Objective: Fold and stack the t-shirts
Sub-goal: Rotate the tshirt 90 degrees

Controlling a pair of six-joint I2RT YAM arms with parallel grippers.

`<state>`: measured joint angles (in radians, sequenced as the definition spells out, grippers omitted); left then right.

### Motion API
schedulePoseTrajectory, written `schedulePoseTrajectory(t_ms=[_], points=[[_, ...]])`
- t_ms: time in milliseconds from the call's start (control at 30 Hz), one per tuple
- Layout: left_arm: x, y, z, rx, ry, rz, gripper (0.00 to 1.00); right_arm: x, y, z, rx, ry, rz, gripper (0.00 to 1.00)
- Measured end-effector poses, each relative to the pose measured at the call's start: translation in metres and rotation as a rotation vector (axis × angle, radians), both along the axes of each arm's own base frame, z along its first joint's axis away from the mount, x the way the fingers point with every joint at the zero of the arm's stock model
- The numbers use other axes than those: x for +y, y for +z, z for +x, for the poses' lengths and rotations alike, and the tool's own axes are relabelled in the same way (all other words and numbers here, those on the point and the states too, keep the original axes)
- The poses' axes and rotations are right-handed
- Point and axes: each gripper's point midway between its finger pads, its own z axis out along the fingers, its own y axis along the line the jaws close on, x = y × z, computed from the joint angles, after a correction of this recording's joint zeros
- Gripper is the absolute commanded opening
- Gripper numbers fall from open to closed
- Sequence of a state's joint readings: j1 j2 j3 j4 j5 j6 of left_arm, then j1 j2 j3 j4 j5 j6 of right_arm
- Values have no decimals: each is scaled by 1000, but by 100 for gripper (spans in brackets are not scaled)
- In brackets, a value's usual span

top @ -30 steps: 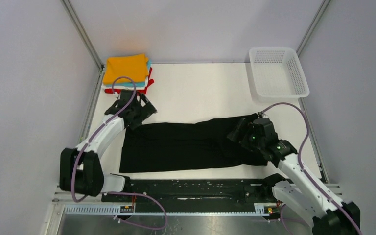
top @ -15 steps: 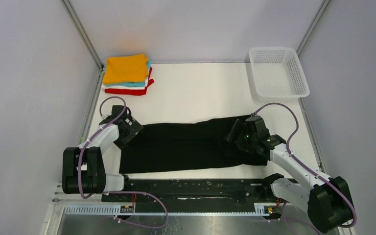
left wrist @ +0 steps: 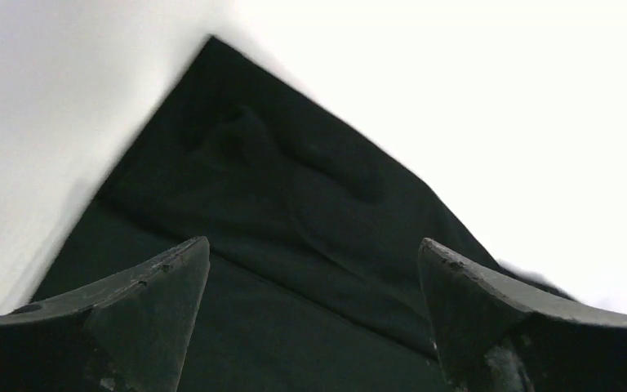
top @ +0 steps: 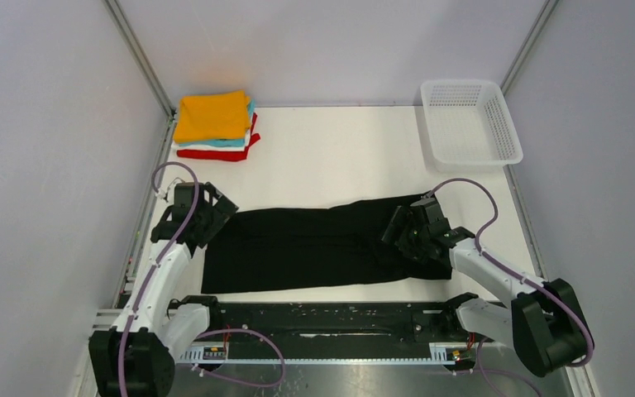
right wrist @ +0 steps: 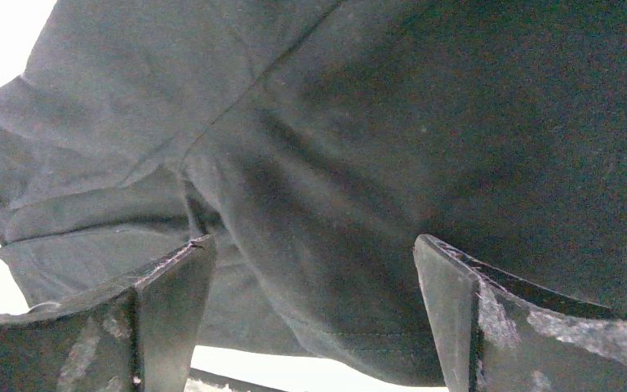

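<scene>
The large black t-shirt (top: pixel 314 246) lies folded into a long band across the near half of the white table (top: pixel 339 157). It covers about half of the left wrist view (left wrist: pixel 294 245) and fills the right wrist view (right wrist: pixel 392 147). My left gripper (top: pixel 207 217) is open and empty, just over the shirt's far left corner. My right gripper (top: pixel 398 231) is open and empty, low over the bunched right end of the shirt. A stack of folded shirts, orange (top: pixel 212 114) on top with teal, white and red (top: pixel 215 153) below, sits at the far left corner.
A white plastic mesh basket (top: pixel 468 122) stands at the far right corner. Metal frame posts and grey walls close in the table on three sides. A black rail (top: pixel 331 318) runs along the near edge between the arm bases.
My left gripper drew back from beside the folded stack toward me, down to the black shirt's left corner. My right gripper shifted slightly left and lower over the shirt's right end. The shirt has not moved.
</scene>
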<state>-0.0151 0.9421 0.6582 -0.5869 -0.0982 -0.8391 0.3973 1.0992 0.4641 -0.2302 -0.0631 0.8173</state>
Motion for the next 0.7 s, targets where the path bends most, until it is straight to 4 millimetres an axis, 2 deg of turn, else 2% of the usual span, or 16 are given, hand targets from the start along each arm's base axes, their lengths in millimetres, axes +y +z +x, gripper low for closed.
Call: schedulePoseTrajectory(t_ms=[100,167,267,400,500,633,700], points=[[-25,16,6,-42,-94,-8,99,1,-3,8,8,-14,9,100],[-46,17,10,-37,-169,-18,99,3,-2,17,11,-23,18,99],[-77,-3,13,25,-277,-29,99,5,-2,28,22,-31,30,100],[-107,-40,3,153,-393,-18,99,7,-2,43,29,-41,49,99],[-118,-56,-6,187,-446,-11,99,11,-2,56,39,-43,64,99],[-113,-77,-21,225,-454,-3,99,19,-1,77,57,-35,82,99],[-115,-76,-18,195,-459,-11,99,23,-1,90,59,-31,86,100]])
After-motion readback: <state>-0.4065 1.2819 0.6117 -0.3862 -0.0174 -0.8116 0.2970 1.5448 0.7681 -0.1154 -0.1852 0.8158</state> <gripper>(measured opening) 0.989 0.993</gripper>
